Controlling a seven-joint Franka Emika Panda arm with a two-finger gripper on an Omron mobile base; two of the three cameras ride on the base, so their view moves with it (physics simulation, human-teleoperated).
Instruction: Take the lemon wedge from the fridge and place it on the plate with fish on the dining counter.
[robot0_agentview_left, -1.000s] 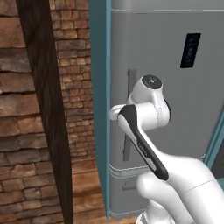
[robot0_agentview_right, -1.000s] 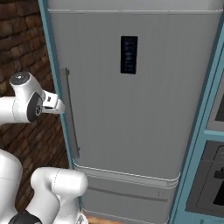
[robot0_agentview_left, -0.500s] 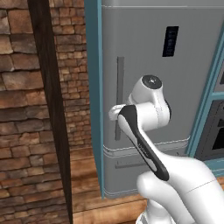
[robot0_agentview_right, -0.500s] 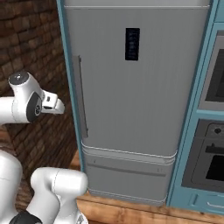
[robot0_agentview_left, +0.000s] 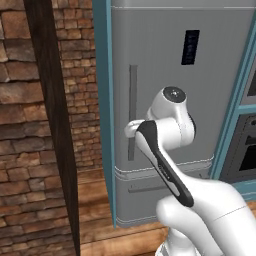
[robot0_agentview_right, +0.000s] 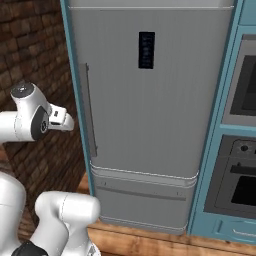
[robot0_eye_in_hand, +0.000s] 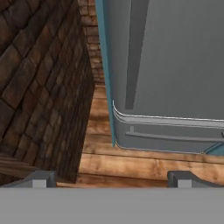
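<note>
Left base view: the fridge (robot0_agentview_left: 180, 100) stands shut beside a brick wall (robot0_agentview_left: 30, 125), its handle (robot0_agentview_left: 132, 110) just behind the arm's wrist.

Right base view: an oven (robot0_agentview_right: 240, 170) sits right of the fridge.

Hand view: the fingers (robot0_eye_in_hand: 40, 178) stand wide apart, seemingly empty, above the wooden floor (robot0_eye_in_hand: 131, 164).

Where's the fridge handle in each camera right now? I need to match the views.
Left base view: handle at centre, vertical, its lower part behind the arm.
Right base view: handle left of centre, on the door's left edge.
Hand view: handle upper centre, slanting.
Shared landmark: teal frame beside the fridge.
</note>
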